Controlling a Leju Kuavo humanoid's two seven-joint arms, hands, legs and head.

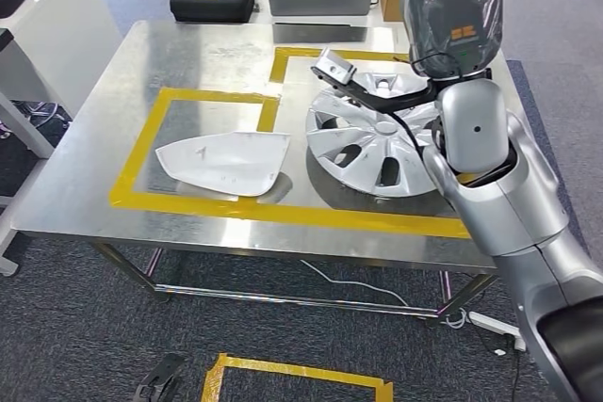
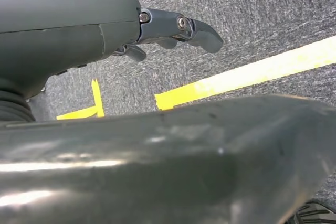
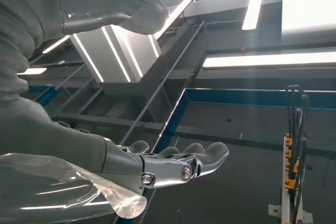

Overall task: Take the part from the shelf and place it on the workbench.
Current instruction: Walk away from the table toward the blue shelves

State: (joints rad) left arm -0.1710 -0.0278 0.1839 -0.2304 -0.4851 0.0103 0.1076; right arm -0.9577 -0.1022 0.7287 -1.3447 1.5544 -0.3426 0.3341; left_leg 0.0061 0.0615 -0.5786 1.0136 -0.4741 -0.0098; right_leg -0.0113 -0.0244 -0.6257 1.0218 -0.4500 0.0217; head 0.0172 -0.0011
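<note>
Right hand (image 1: 452,8): raised above the table (image 1: 78,185), fingers apart, empty.
Left hand (image 2: 178,27): hanging, empty.
Part: I judge the wheel cover (image 1: 369,138) placed, inside the tape.
Next: I withdraw clear.

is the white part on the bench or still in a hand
On the bench. The white part lies flat on the workbench inside the yellow tape; the raised right hand holds nothing.

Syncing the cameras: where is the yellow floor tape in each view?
Head view: yellow floor tape at the bottom edge, before the table.
Left wrist view: bright strip past the left hand.
Right wrist view: faces ceiling lights instead.
Shared landmark: grey carpet under the tape.
</note>
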